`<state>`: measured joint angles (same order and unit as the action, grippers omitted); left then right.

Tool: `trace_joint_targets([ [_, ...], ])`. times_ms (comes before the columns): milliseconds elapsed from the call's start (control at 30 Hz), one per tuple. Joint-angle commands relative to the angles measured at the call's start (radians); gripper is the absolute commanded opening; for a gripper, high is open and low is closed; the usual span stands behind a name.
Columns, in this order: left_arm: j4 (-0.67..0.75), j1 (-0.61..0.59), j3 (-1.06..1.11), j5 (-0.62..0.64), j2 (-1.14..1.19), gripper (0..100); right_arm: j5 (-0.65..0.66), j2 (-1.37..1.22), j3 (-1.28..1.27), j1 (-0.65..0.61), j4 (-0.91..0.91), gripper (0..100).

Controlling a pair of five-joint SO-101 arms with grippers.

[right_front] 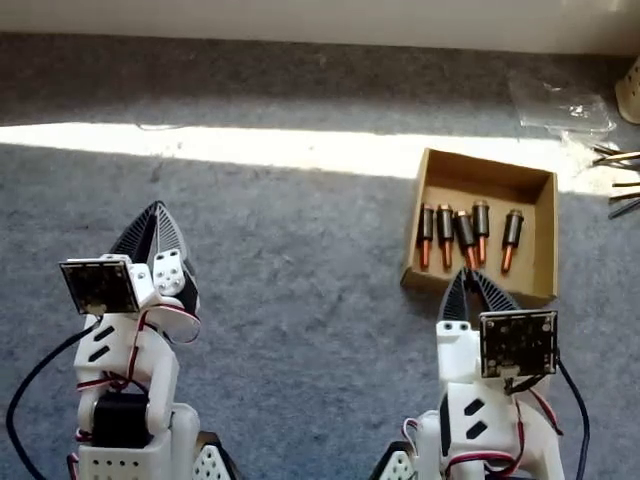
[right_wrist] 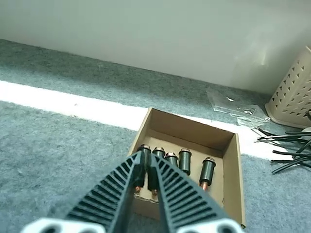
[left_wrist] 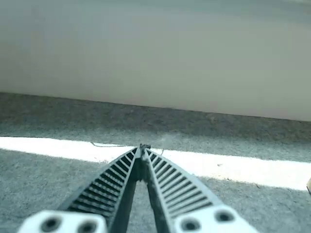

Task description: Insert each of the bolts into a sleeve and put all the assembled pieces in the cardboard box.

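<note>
Sleeved bolts (right_front: 468, 238), seemingly five, lie in the cardboard box (right_front: 487, 185) before right jaws; left jaws face carpet (left_wrist: 43, 177); both together.

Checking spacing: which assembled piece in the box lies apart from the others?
The end piece on the robot's right; a gap separates it from the crowded four.

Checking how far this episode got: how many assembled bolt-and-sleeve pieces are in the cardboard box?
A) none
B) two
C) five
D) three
C: five assembled pieces lie side by side on the floor of the cardboard box, countable in both the high view and the right wrist view.
</note>
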<state>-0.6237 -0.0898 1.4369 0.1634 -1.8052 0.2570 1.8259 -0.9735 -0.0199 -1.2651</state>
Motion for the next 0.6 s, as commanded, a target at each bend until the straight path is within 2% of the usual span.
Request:
trace_joint_targets([
  [0,-0.012,0.015,-0.012,-0.006,-0.004,1,-0.009,0.008,-0.031,-0.010,0.030,0.5],
  [167,-0.101,0.018,-0.019,-0.009,-0.004,1,-0.008,0.008,-0.159,-0.010,0.048,0.5],
  [367,-0.190,0.019,0.012,-0.150,-0.004,1,-0.009,0.008,-0.355,-0.010,0.185,0.5],
  [567,-0.192,0.019,0.085,-0.186,-0.004,1,-0.009,0.008,-0.499,-0.010,0.254,0.5],
])
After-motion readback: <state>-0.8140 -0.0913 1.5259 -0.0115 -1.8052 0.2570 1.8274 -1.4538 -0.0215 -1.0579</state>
